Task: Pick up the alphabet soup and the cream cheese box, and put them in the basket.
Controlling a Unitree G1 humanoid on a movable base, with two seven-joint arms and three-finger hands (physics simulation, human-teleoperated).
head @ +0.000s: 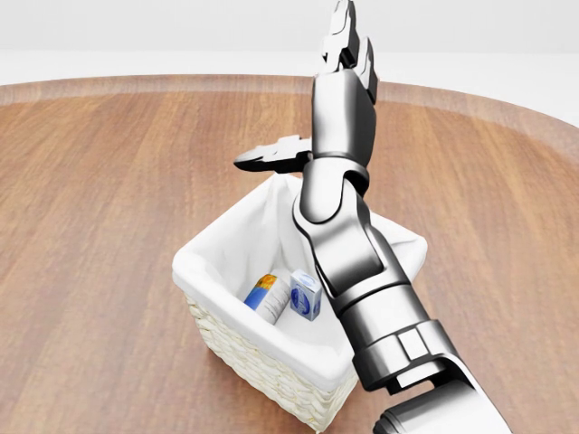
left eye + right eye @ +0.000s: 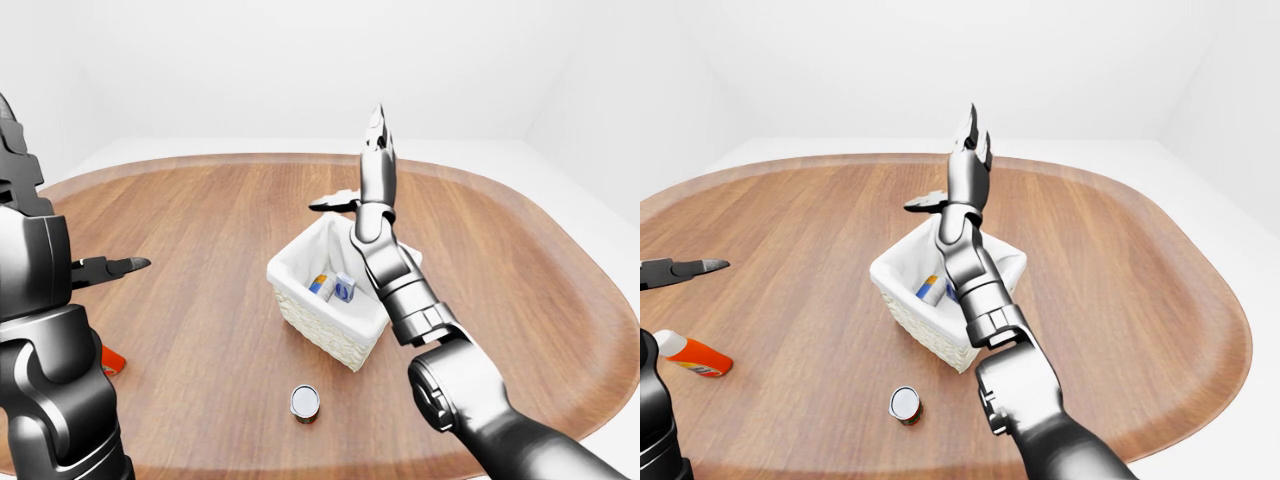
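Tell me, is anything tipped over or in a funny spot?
Yes. In the basket, the soup can lies on its side next to the cream cheese box. The right hand is open above them. Another can stands alone on the table, and a bottle lies flat at the left.

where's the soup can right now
In the head view the soup can lies on its side inside the basket, low and left of centre, just left of the cream cheese box.
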